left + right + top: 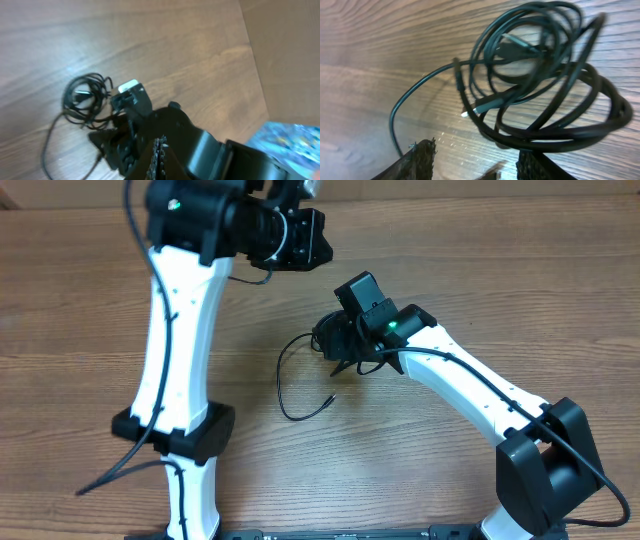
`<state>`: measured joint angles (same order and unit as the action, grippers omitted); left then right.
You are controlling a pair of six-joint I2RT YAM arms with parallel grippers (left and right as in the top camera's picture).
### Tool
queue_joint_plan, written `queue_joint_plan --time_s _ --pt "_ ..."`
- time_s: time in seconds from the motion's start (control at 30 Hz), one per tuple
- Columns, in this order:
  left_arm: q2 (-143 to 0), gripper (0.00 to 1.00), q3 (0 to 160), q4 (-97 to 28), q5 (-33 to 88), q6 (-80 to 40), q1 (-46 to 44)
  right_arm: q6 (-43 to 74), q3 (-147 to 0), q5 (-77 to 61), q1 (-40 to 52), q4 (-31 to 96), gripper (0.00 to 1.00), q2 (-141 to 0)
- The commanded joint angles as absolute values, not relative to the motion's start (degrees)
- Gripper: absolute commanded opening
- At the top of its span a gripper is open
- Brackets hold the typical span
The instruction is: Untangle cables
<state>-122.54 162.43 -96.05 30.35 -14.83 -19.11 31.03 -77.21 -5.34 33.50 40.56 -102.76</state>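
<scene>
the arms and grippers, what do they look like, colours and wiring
The left arm and right arm both have white tubular links joined by bulky black joint housings. A thin black cable runs along each arm. A green light glows near the right wrist. The right gripper has black fingers with a rough, grainy surface.

Wooden table (480, 270), light brown, grain running left to right. Black cables (325, 340) lie on it near centre, wound in small loose bundle, loops overlapping. One thin strand (280, 385) trails out of bundle toward near edge, curves back, ends in small plug (330, 397) flat on wood, apart from bundle
</scene>
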Motion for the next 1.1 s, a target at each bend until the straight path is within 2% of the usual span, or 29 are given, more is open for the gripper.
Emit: queue_joint_plan --time_s 0.0,0.1,0.2,0.33,0.5,0.63,0.73,0.8,1.07 --pt "-118.1 0.04 164.1 -96.6 21.8 -15.5 -19.2 34.4 -76.9 -0.1 33.8 40.5 0.59 -103.0" --pt "-117.6 0.07 164.0 -96.8 19.9 -15.6 -19.2 34.6 -76.9 1.5 33.7 41.3 0.65 -103.0" --pt "-117.7 0.24 163.8 -96.8 19.4 -15.6 -19.2 38.6 -76.9 7.5 33.7 44.0 0.68 -103.0" --pt "-117.7 0.29 162.4 -96.8 16.6 -15.6 -19.2 42.2 -76.9 13.9 33.3 47.1 0.74 -103.0" --pt "-117.7 0.32 159.5 -96.8 16.1 -15.6 -19.2 42.2 -76.8 11.9 32.4 46.5 0.73 -103.3" --pt "-117.7 0.38 157.7 -96.8 16.1 -15.6 -19.2 42.2 -76.8 9.6 32.4 46.2 0.73 -105.1" --pt "-117.7 0.48 157.3 -96.8 16.1 -15.6 -19.2 42.0 -76.8 7.7 32.4 45.4 0.72 -107.7" --pt "-117.7 0.52 157.3 -96.8 16.1 -15.6 -19.2 42.0 -76.8 6.5 32.4 44.6 0.68 -109.5" --pt "-117.8 0.60 157.2 -96.8 16.0 -15.4 -19.2 41.5 -76.8 5.9 32.4 41.5 0.68 -111.5"
